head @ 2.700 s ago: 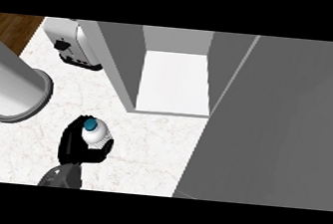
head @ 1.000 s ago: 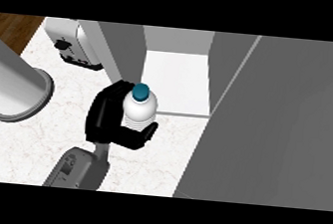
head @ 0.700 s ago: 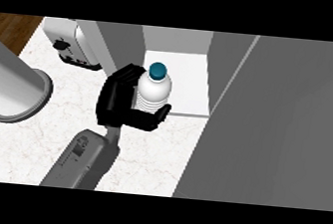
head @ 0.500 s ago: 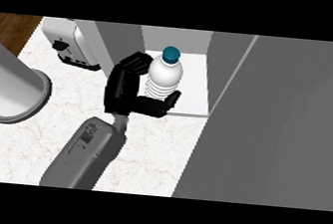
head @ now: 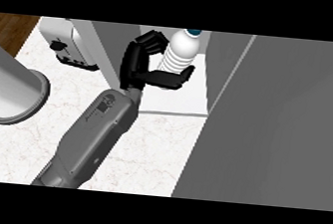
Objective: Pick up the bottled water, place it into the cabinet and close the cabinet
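Observation:
The bottled water (head: pixel 180 55), white and ribbed with a blue cap, is held tilted to the right inside the open cabinet over its white shelf floor (head: pixel 172 98). My left hand (head: pixel 139 64) is shut on it from the left, fingers curled behind it and thumb (head: pixel 174 77) wrapped across its lower part. The grey left forearm (head: pixel 93 132) runs up from the lower edge to the cabinet's mouth. Whether the bottle's base touches the shelf is hidden by the hand. The open cabinet door (head: pixel 279 124) fills the right side as a broad grey panel.
A toaster (head: pixel 66 46) stands on the white marble counter (head: pixel 155 153) at the far left, beside the cabinet's left wall. A thick grey cylinder (head: pixel 9 90), an object standing on the counter, crosses the left edge. Brown floor (head: pixel 7 27) lies beyond the counter.
My left hand lifted the bottle off the counter and carried it up and to the right, into the cabinet opening. The forearm stretched forward with it.

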Tool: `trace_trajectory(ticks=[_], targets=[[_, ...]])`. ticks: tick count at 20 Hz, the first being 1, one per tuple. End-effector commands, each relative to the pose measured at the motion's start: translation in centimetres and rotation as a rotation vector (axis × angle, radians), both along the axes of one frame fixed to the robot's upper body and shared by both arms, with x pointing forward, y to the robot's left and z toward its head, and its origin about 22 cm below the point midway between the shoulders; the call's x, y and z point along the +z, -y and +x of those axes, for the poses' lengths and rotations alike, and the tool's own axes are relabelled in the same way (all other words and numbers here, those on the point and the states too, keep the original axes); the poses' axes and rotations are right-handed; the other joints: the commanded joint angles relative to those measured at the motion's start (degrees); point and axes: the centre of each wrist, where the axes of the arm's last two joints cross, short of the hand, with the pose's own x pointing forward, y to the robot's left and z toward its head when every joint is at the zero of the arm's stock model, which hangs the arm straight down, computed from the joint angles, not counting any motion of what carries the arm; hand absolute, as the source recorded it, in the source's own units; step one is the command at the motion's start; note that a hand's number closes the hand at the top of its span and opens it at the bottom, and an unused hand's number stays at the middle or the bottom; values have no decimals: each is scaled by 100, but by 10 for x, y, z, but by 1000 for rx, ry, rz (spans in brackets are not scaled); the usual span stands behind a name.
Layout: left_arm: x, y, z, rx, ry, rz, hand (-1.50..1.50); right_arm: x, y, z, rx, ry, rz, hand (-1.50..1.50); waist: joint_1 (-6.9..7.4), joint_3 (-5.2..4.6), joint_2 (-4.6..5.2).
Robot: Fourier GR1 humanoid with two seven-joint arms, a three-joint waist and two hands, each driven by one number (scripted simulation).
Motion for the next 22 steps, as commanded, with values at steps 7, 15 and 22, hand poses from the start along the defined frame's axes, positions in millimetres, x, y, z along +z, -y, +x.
trace_trajectory(ticks=[7, 15, 22], targets=[[-9, 4, 35, 115, -27, 130, 150, 18, 11, -11, 23, 31, 28, -150, -81, 0, 44], [-15, 7, 45, 192, -46, 307, 150, 11, 6, -12, 23, 38, 27, -150, -105, 0, 42], [-24, -9, 50, 251, -88, 342, 150, 18, 9, -18, 49, 34, 21, -150, -193, -6, 85]])
